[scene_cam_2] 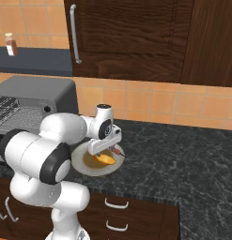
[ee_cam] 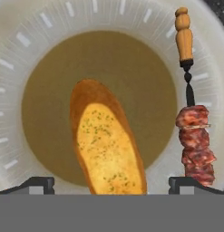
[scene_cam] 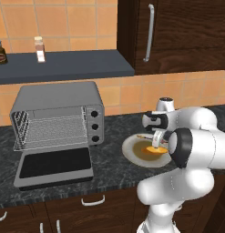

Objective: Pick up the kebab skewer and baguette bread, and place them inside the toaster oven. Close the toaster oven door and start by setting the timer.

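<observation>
We hover the pincer wide open and empty over the plate. Baguette bread lies between the fingertips, kebab skewer at the right tip. We should centre on the loaf, drop straight, avoid nudging the skewer. Toaster oven waits open.

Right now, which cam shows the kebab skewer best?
Hand view: the kebab skewer lies across the plate rim, wooden handle and meat chunks clear. The left base view gives a thin sliver beside the arm; the right base view a tip past the gripper.
</observation>
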Available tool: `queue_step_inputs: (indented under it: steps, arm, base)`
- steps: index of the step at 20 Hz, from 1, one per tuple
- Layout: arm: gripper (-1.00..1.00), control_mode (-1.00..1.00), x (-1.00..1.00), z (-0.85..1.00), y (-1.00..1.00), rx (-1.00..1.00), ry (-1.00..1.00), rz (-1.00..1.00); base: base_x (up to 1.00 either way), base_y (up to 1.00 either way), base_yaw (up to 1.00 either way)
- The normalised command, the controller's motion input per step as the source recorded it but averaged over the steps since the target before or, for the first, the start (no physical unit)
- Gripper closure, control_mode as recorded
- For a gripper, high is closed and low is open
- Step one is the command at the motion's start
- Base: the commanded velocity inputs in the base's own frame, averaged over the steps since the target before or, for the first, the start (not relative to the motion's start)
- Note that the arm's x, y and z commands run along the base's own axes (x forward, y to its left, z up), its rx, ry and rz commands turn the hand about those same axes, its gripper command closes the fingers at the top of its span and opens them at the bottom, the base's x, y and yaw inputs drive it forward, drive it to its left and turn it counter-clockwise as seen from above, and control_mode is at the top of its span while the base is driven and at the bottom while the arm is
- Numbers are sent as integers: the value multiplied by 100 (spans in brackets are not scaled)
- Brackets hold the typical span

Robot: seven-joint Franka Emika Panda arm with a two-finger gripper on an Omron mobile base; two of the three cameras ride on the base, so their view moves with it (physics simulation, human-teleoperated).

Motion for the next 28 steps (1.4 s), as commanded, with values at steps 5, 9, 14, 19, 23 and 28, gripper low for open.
queue_step_inputs:
  steps: [5,9,14,19,23,28]
  arm:
    - [-100,-100,-2,-3,6,-5,0,-4]
    - [-100,-100,18,0,0,0,0,0]
    - [-100,-100,14,0,0,0,0,0]
    - [-100,-100,0,-5,-1,0,0,0]
    - [-100,-100,0,-11,0,0,0,0]
    - [-100,-100,0,-28,0,0,0,0]
  base:
    - [0,0,0]
    - [0,0,0]
    - [0,0,0]
    - [0,0,0]
    - [0,0,0]
    - [0,0,0]
